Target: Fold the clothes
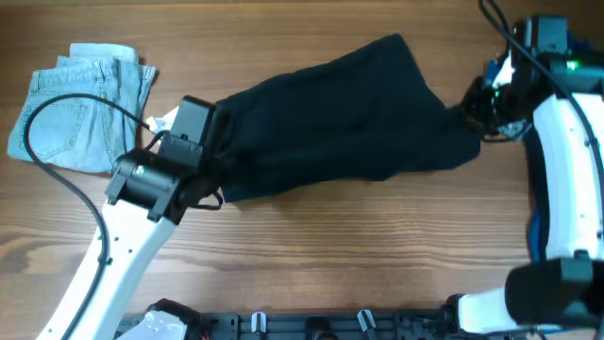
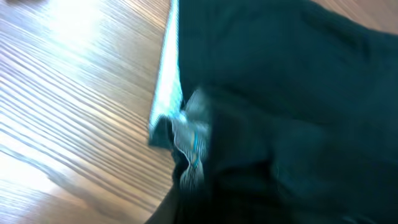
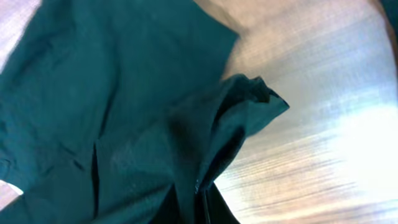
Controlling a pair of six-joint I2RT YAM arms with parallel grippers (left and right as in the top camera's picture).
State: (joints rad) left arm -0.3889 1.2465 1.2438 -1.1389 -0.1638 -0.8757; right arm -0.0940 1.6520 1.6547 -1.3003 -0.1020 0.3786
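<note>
The black shorts (image 1: 330,113) hang stretched between my grippers above the middle of the wooden table (image 1: 330,255). My left gripper (image 1: 215,162) is at their left end, with the dark cloth bunched up into its jaws. In the left wrist view the pale grey inner waistband (image 2: 168,81) runs along the edge of the black shorts (image 2: 298,93) and ends in a crumpled corner just above my left gripper (image 2: 205,213), whose fingers are hidden by the cloth. My right gripper (image 1: 469,110) is shut on the right end. In the right wrist view a pinched fold of the black shorts (image 3: 93,93) rises into my right gripper (image 3: 208,208).
Folded light-blue denim shorts (image 1: 80,109) lie at the back left of the table, close to the left arm (image 1: 123,246) and its black cable. The right arm (image 1: 566,170) stands along the right edge. Bare wood shows in front of the shorts.
</note>
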